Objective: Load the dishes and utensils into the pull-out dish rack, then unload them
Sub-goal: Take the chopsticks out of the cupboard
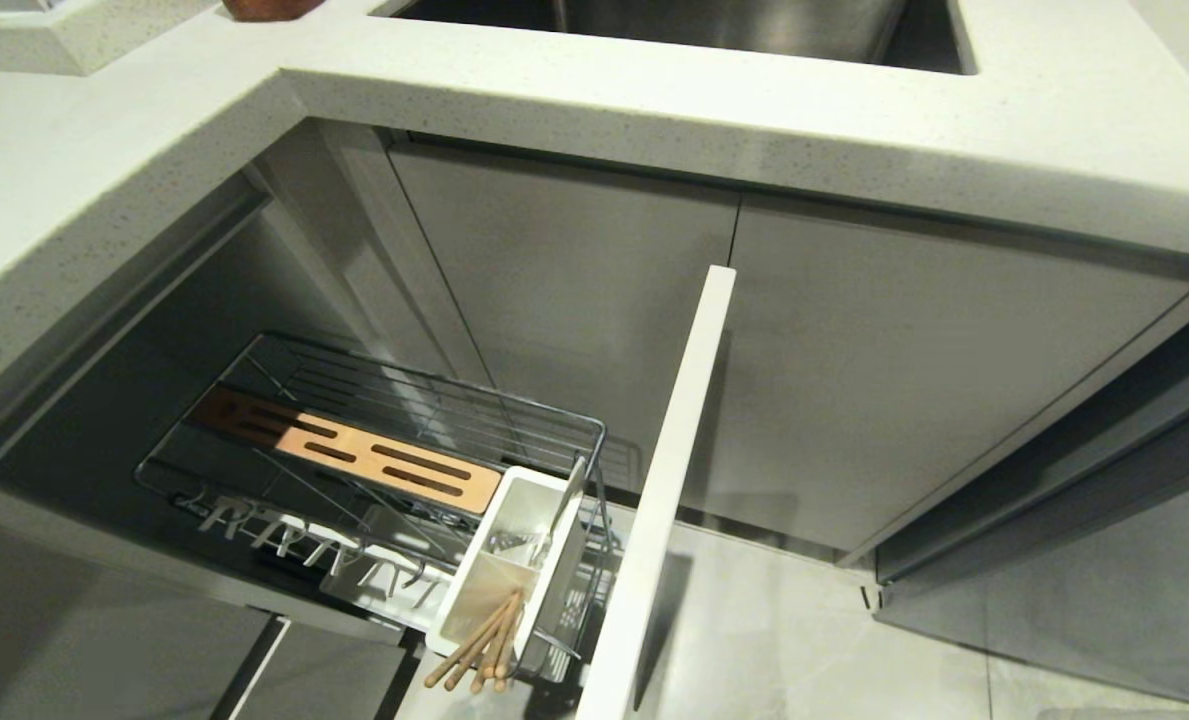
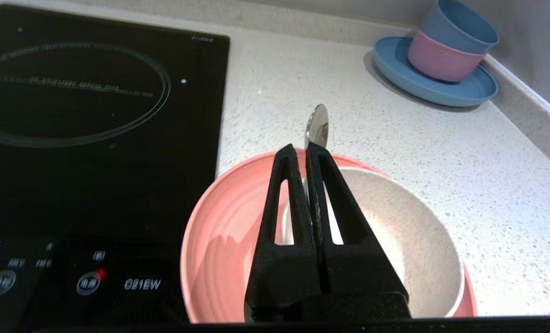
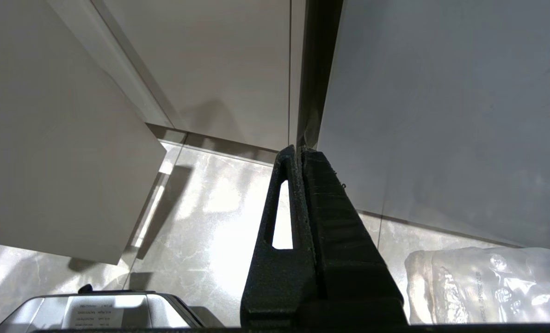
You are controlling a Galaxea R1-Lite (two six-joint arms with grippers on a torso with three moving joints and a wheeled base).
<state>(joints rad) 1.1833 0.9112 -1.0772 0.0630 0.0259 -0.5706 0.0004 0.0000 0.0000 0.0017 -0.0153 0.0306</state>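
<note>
In the left wrist view my left gripper (image 2: 305, 150) is shut and empty above the shiny metal spoon (image 2: 318, 125), whose end sticks out past the fingertips. The gripper hangs over the cream-white bowl (image 2: 418, 231), which sits on the pink plate (image 2: 224, 231) on the countertop. The head view shows the pull-out dish rack (image 1: 394, 400) drawn out, with its wooden strip (image 1: 354, 450) and white caddy (image 1: 514, 560). The chopsticks (image 1: 479, 650) lean out of the caddy. Neither arm appears in the head view. My right gripper (image 3: 298, 150) hangs shut and empty near the floor by the cabinet fronts.
A black induction hob (image 2: 71, 138) lies beside the pink plate. A blue plate (image 2: 441, 92) with stacked pink and blue cups stands by the back wall. The rack's pale front panel (image 1: 669, 470) juts out; the steel sink (image 1: 674, 25) is above. A clear plastic bag (image 3: 487, 282) lies on the floor.
</note>
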